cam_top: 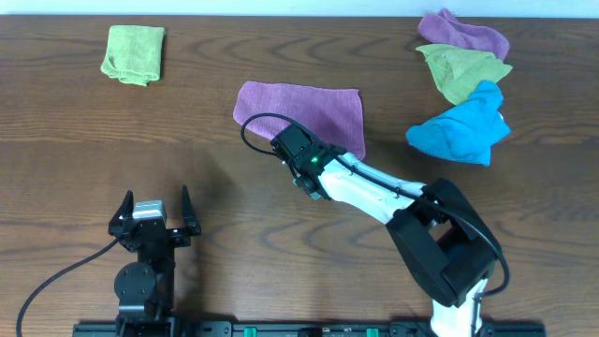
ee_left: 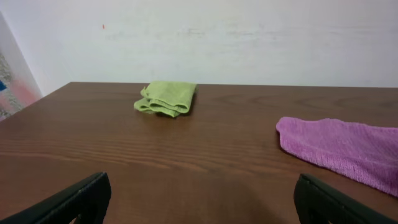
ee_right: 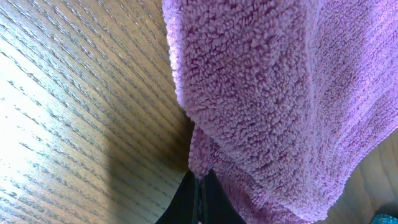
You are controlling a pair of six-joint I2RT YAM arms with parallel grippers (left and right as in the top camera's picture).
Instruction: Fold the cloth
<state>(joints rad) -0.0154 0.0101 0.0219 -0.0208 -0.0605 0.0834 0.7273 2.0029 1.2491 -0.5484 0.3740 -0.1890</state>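
Dark brown wood-grain table [cam_top: 84,131] spreads under both my arms, with a plain white wall beyond its far edge in the left wrist view.

My right gripper [cam_top: 284,143] reaches out over the middle of the table to the near-right part of the cloth [cam_top: 309,105]. In its wrist view the two black fingers [ee_right: 214,208] are pressed together with no gap showing, and the fuzzy mauve edge of the cloth [ee_right: 261,93] runs down right into their tips, so I have that edge pinched. Beside the pinch the pile bulges up in a soft roll, while bare table lies to the left of it. A black cable [cam_top: 255,126] loops off this wrist across the cloth's left end.

My left gripper [cam_top: 154,217] sits at the near left, well apart from everything. Its fingers [ee_left: 78,200] are spread as wide as they go, one at each lower corner of its wrist view, holding and touching nothing. From there I see the cloth [ee_left: 348,149] lying flat off to the right.

A folded lime-green cloth [cam_top: 134,53] lies at the far left. At the far right, bunched close together, lie a violet cloth [cam_top: 465,33], a second green cloth [cam_top: 463,72] and a bright blue cloth [cam_top: 460,131].
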